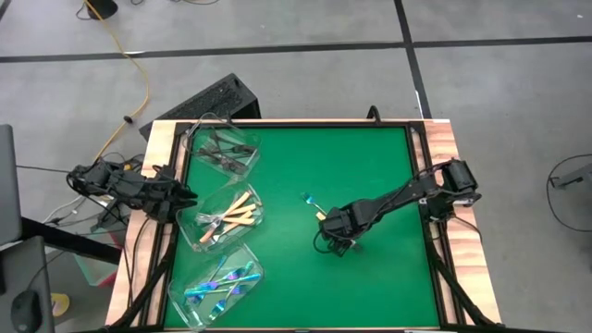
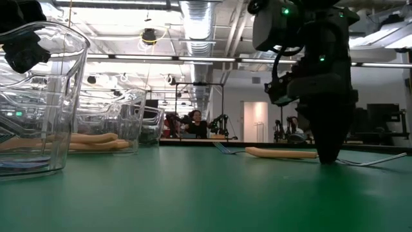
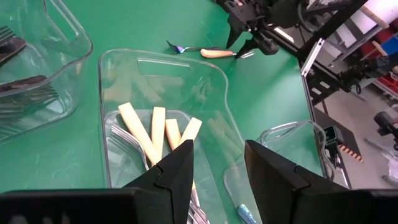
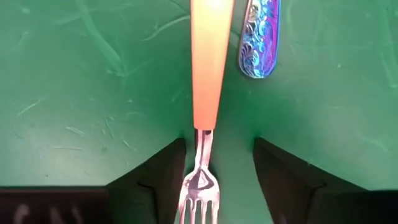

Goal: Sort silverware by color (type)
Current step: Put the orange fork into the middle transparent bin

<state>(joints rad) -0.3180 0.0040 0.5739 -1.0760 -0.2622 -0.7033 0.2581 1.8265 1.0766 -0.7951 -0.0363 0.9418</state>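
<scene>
A fork with a cream-tan handle [image 4: 205, 74] lies flat on the green mat, beside an iridescent blue-purple fork [image 4: 260, 37]. My right gripper [image 4: 219, 180] points down over it, open. Its fingers stand on either side of the fork's metal neck [image 4: 200, 146] without touching it, tips low at the mat [image 2: 328, 151]. In the high view this gripper [image 1: 338, 240] is right of the table's middle. My left gripper [image 3: 219, 168] waits open at the table's left edge [image 1: 185, 196], above the tub of cream-handled forks [image 3: 165, 134].
Three clear tubs stand along the left side: dark metal forks in the far one [image 1: 225, 148], cream-handled forks in the middle one [image 1: 227, 215], blue-purple forks in the near one [image 1: 220, 285]. Bare green mat [image 1: 370, 157] lies around the right gripper.
</scene>
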